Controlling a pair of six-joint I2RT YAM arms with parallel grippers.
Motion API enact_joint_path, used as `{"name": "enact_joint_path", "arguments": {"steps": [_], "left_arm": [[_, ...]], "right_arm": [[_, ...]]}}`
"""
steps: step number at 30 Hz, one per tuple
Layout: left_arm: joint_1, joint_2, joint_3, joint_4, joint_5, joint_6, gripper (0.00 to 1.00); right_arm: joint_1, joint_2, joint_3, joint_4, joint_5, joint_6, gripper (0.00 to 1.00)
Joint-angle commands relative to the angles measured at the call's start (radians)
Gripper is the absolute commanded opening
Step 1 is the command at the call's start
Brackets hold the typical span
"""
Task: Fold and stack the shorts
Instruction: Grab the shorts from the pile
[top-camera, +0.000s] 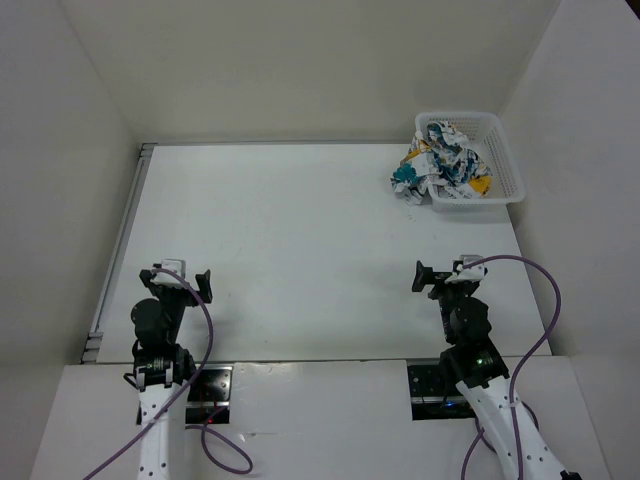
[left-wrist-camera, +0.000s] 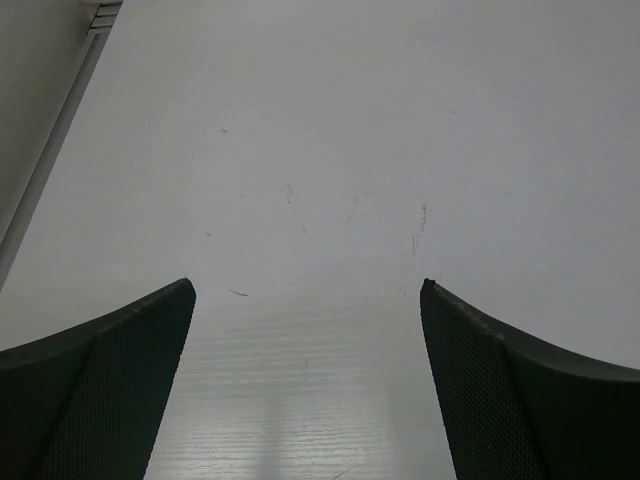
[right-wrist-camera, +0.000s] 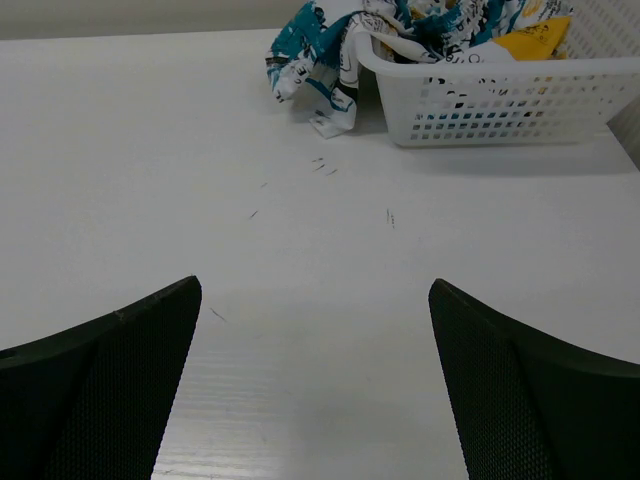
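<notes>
The shorts are a crumpled heap of white cloth with teal, yellow-orange and black print, lying in a white lattice basket at the far right and spilling over its left rim onto the table. They also show at the top of the right wrist view. My left gripper is open and empty at the near left, over bare table. My right gripper is open and empty at the near right, well short of the basket.
White walls enclose the table on three sides. A metal rail runs along the table's left edge. The basket stands near the right wall. Purple cables loop beside both arm bases.
</notes>
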Motion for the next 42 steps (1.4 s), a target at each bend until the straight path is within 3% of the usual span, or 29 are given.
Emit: {"name": "enact_joint_path", "arguments": {"steps": [1,7,9,10,11,12,13,14,15,16,17,18,19,20,23,25,26,27,28,29,30,31,32,33,34,36,38,42], "left_arm": [[0.007,-0.021,-0.023,0.033,0.020,0.003,1.00],[0.007,-0.021,-0.023,0.033,0.033,0.003,1.00],[0.007,-0.021,-0.013,0.033,0.092,0.003,1.00],[0.007,-0.021,0.013,-0.001,0.155,0.003,1.00],[0.007,-0.021,0.013,-0.022,0.262,0.003,1.00],[0.007,-0.021,0.023,-0.033,0.378,0.003,1.00],[0.007,-0.021,0.032,-0.033,0.439,0.003,1.00],[0.007,-0.021,0.041,-0.019,0.526,0.003,1.00],[0.007,-0.021,0.032,0.004,0.598,0.003,1.00],[0.007,-0.021,0.032,-0.095,0.795,0.003,1.00],[0.007,-0.021,0.032,-0.163,0.845,0.003,1.00],[0.007,-0.021,-0.002,-0.109,0.846,0.003,1.00],[0.007,-0.011,-0.002,0.097,0.806,0.003,1.00],[0.007,0.002,0.013,0.178,0.778,0.003,1.00],[-0.048,0.058,0.073,0.372,0.662,0.003,1.00],[-0.093,0.167,0.169,0.395,0.617,0.003,1.00],[-0.110,0.292,0.215,0.381,0.593,0.003,1.00],[-0.128,0.371,0.271,0.363,0.564,0.003,1.00],[-0.171,0.453,0.333,0.348,0.522,0.003,1.00],[-0.199,0.635,0.407,0.319,0.407,0.003,1.00],[-0.225,0.737,0.594,0.221,0.337,0.003,1.00],[-0.251,0.835,0.701,0.155,0.276,0.003,1.00],[-0.277,1.035,0.805,0.083,0.234,0.003,1.00],[-0.277,1.130,0.905,-0.055,0.174,0.003,1.00],[-0.277,1.301,1.091,-0.124,0.153,0.003,1.00],[-0.277,1.443,1.251,-0.310,0.152,0.003,1.00],[-0.277,1.573,1.378,-0.366,0.152,0.003,1.00],[-0.268,1.606,1.373,-0.287,0.241,0.003,1.00]], "right_arm": [[0.007,-0.014,-0.036,0.060,0.007,0.012,0.99],[0.007,-0.014,-0.036,0.060,-0.004,-0.011,0.99],[0.007,-0.014,-0.027,0.094,-0.235,-0.156,0.99],[0.007,-0.014,-0.017,0.111,-0.345,-0.427,1.00],[0.007,-0.014,-0.016,0.148,-0.446,-0.523,1.00],[0.007,-0.014,-0.016,0.075,-0.707,-0.762,1.00],[0.007,-0.014,-0.016,-0.005,-0.823,-1.442,1.00],[0.007,-0.014,-0.044,-0.066,-0.849,-1.690,0.98],[0.007,-0.014,-0.044,-0.076,-0.858,-1.761,0.98],[0.007,-0.014,-0.044,-0.014,-0.875,-1.722,1.00],[0.007,-0.014,-0.033,0.166,-0.875,-1.556,1.00],[0.007,-0.014,-0.033,0.288,-0.875,-1.463,1.00],[0.007,-0.014,-0.033,0.439,-0.875,-1.392,1.00],[0.007,-0.014,0.027,0.471,-0.875,-1.272,1.00],[0.007,0.160,0.210,0.456,-0.852,-1.209,0.99],[0.016,0.449,0.413,0.473,-0.718,-1.070,0.99],[0.030,0.561,0.504,0.479,-0.641,-0.868,0.99],[0.051,0.792,0.601,0.450,-0.449,-0.768,0.99],[0.051,0.897,0.781,0.417,-0.354,-0.664,0.99],[0.051,0.988,0.840,0.395,-0.287,-0.583,0.99],[0.037,1.065,0.890,0.349,-0.256,-0.517,0.99],[0.012,1.169,0.931,0.311,-0.246,-0.492,0.99],[-0.005,1.211,1.009,0.270,-0.246,-0.453,0.99],[-0.025,1.263,1.066,0.154,-0.246,-0.333,0.99],[-0.077,1.390,1.214,0.077,-0.225,-0.254,0.99],[-0.139,1.537,1.373,-0.133,-0.189,-0.031,0.99],[-0.217,1.704,1.540,-0.206,-0.118,0.073,0.90],[-0.285,1.831,1.612,-0.206,0.042,0.154,0.83]]}}
